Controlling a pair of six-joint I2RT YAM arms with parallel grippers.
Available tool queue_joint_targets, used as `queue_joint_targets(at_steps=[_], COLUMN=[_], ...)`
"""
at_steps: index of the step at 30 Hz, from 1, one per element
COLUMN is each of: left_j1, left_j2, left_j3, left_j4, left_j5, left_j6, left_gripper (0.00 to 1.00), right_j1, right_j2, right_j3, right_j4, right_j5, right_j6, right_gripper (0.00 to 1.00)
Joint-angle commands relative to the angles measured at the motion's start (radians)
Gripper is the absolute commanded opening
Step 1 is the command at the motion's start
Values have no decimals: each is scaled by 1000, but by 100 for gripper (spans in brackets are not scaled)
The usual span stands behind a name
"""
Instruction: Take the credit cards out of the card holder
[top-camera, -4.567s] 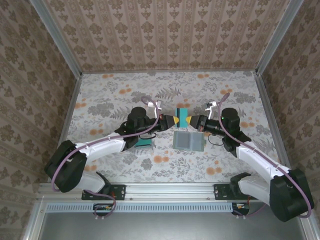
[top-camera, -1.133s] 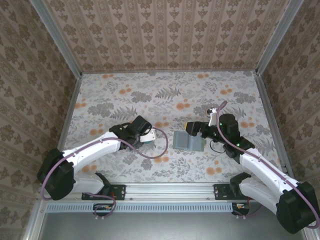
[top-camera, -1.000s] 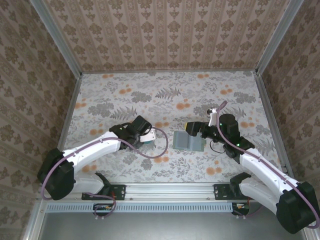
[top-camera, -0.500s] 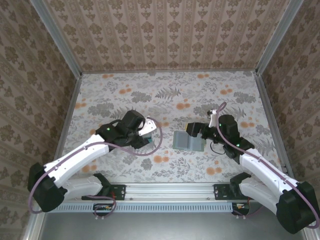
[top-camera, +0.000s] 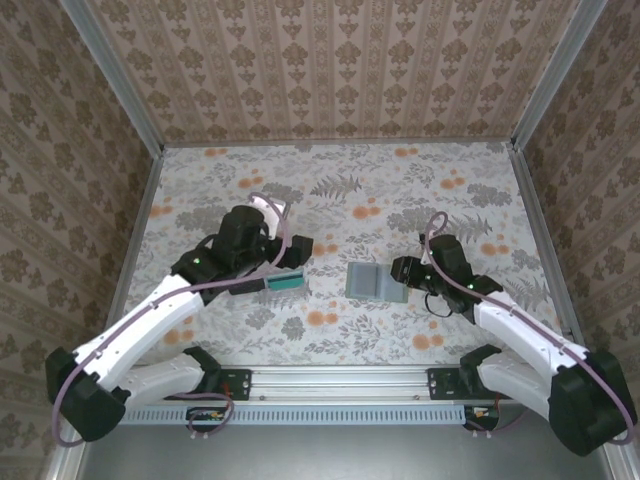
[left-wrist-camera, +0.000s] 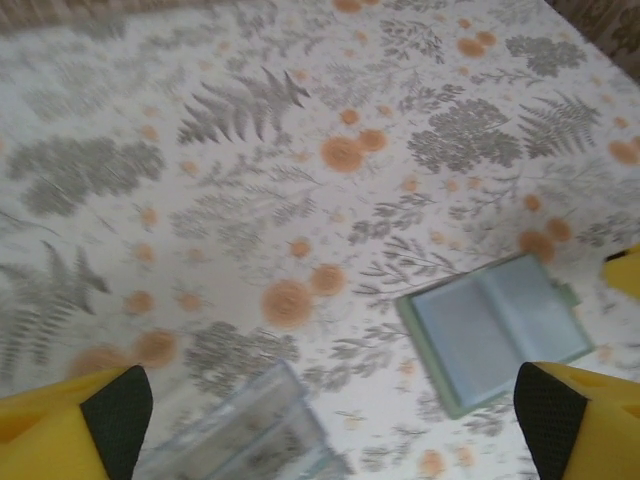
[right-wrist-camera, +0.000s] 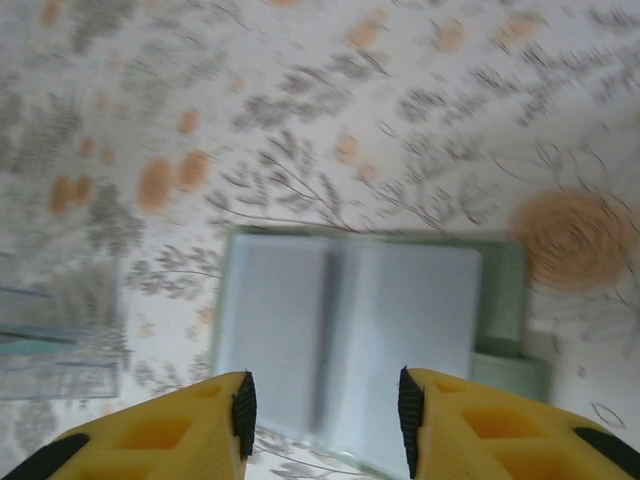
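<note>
Your card holder (right-wrist-camera: 350, 330) lay spread open and flat on the floral table (top-camera: 350, 180), grey-blue inside facing up, probably so the slots could be reached from above; both of its panels looked bare, with no teal showing in them. Your right gripper (right-wrist-camera: 322, 405) hung over the holder's near edge with its fingers partly apart and nothing between them; whether they touched the holder, you could not have told from the wrist view. Your left gripper (left-wrist-camera: 330, 405) stood well to the holder's left, spread about as wide as it goes and holding nothing. Just below it sat the clear tray (left-wrist-camera: 250, 440), which seemed to serve as the drop place; the credit cards (top-camera: 286, 282) showed from above as one teal patch there, apart from the holder. By count: one holder with two panels, one tray, two grippers both empty; how many cards were stacked in that teal patch could not be made out.
</note>
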Motion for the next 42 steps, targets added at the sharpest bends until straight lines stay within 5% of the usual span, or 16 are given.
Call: queue_joint_targets(at_steps=[1,9,14,26,42], left_j1=[-20,-138,-188,-222,-233], left_j2=[81,306,451,698,757], left_j3=[3,11,15,60,89], left_j4=[61,198,303,414,442], left_j5=[100,122,159,243,293], left_j6=[-200,-373,-467,-558,-563], left_gripper=[91,65,57,53,51], right_j1=[6,7,16,32,34], right_j2=[52,166,239,265,273], right_j3=[-17,-11,13,20,21], right_j4=[-67,-49,-63,-61,-56], right_j5=[69,70,82,87,79], right_j6=[40,58,58,66,66], right_gripper=[43,33,32,27,27])
